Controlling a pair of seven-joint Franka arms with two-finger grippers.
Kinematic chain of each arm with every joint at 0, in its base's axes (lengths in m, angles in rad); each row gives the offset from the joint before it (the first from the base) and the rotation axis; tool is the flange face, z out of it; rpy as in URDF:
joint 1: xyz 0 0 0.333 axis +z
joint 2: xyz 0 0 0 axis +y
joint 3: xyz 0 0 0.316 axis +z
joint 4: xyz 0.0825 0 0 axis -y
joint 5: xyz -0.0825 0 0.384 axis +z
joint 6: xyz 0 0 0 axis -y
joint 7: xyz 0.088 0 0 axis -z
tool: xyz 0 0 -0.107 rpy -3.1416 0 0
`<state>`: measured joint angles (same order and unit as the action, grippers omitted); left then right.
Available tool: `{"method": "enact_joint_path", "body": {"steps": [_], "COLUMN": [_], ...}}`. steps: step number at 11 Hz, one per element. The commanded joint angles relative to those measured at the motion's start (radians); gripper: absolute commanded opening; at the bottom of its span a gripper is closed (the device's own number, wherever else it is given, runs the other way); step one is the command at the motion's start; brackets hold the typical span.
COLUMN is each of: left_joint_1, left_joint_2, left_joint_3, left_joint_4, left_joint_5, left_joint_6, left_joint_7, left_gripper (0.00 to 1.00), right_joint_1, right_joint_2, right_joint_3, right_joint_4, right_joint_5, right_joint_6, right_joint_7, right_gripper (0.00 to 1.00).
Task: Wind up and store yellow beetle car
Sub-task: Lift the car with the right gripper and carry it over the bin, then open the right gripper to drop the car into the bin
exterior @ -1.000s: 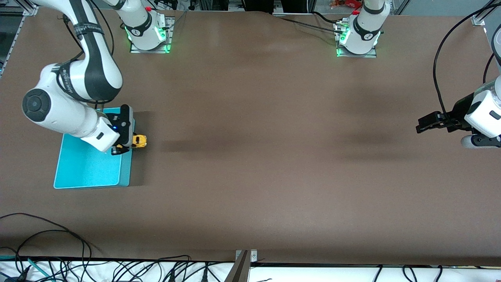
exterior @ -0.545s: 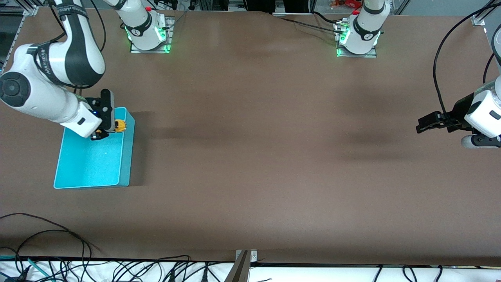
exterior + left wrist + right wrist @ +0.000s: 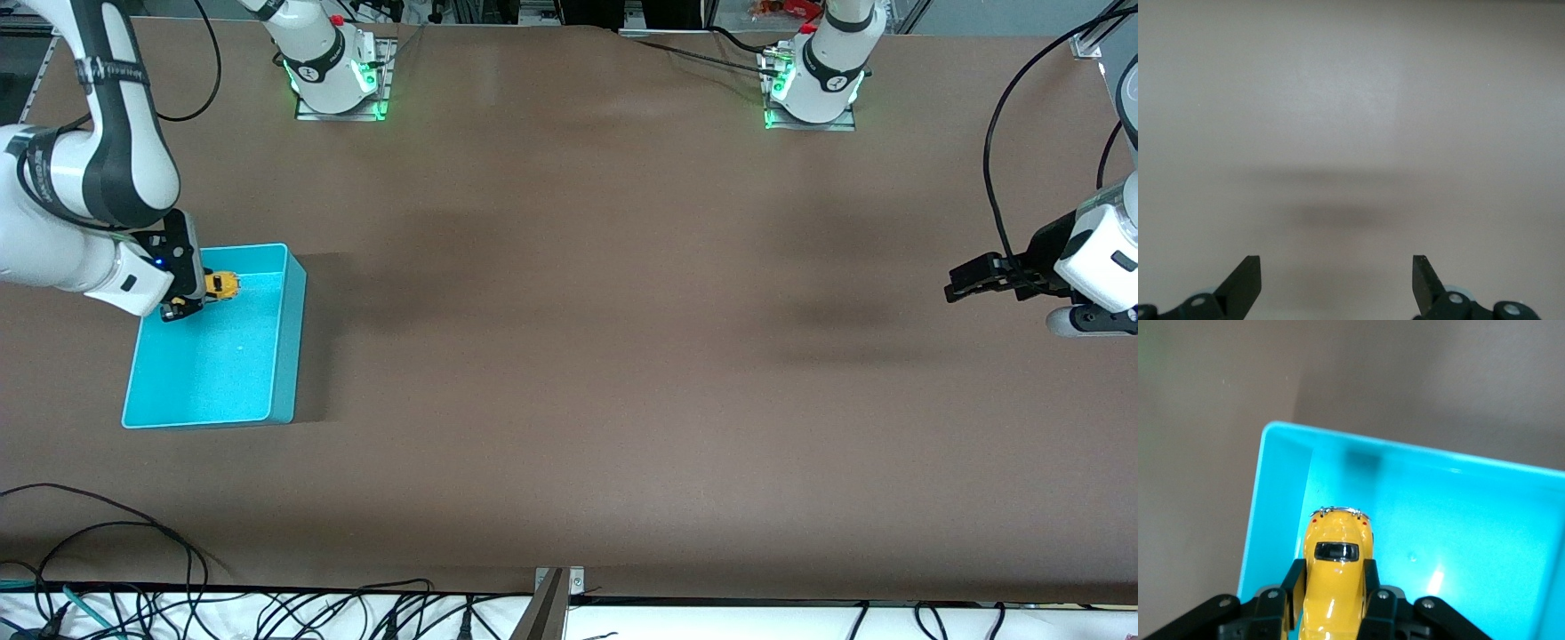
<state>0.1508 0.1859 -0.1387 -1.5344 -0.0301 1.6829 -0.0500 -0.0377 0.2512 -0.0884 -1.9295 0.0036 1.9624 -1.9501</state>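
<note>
Nearest the front camera we see the turquoise bin (image 3: 213, 391) resting on the brown desk (image 3: 569, 356) toward the right arm's end. Over the part of the bin farther from that camera hangs our right tool (image 3: 191, 298), its two fingers clamped on the sides of the yellow beetle car (image 3: 221, 284). In the right wrist view the car (image 3: 1333, 577) sits squeezed between the dark fingers (image 3: 1294, 587), its dark window facing up, with the bin's wall (image 3: 1271, 493) and bright floor below it; the car is held above the bin, not resting on its floor. At the left arm's end of the desk our left tool (image 3: 958, 283) waits over bare desk, its fingers (image 3: 1245, 283) spread wide apart and holding nothing.
</note>
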Motion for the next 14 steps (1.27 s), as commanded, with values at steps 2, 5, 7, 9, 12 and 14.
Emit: {"method": "enact_joint_path", "body": {"steps": [2, 5, 7, 9, 12, 14], "left_joint_1": [0.001, 0.001, 0.001, 0.001, 0.001, 0.001], "left_joint_2": [-0.003, -0.003, -0.003, -0.003, -0.003, -0.003], "left_joint_3": [0.001, 0.001, 0.001, -0.001, -0.001, -0.001], "left_joint_4": [0.011, 0.011, 0.011, 0.011, 0.011, 0.011], "left_joint_5": [-0.011, -0.011, -0.011, -0.011, -0.011, -0.011], "left_joint_6": [-0.005, -0.005, -0.005, -0.005, -0.005, -0.005], "left_joint_7": [0.027, 0.027, 0.027, 0.027, 0.027, 0.027], "left_gripper": [1.0, 1.0, 1.0, 1.0, 1.0, 1.0], "right_joint_1": [-0.119, -0.126, -0.128, -0.128, -0.125, -0.12], "right_joint_2": [0.16, 0.21, 0.23, 0.232, 0.226, 0.217], "right_joint_3": [0.013, 0.013, 0.013, 0.013, 0.013, 0.013], "right_joint_4": [0.007, 0.006, 0.006, 0.007, 0.044, 0.088], "right_joint_5": [0.032, 0.042, 0.05, 0.071, 0.119, 0.122], "right_joint_6": [0.098, 0.124, 0.119, 0.11, 0.049, -0.04], "right_joint_7": [-0.202, -0.233, -0.233, -0.231, -0.224, -0.196], "right_gripper": [0.0, 0.0, 0.0, 0.25, 1.0, 1.0]}}
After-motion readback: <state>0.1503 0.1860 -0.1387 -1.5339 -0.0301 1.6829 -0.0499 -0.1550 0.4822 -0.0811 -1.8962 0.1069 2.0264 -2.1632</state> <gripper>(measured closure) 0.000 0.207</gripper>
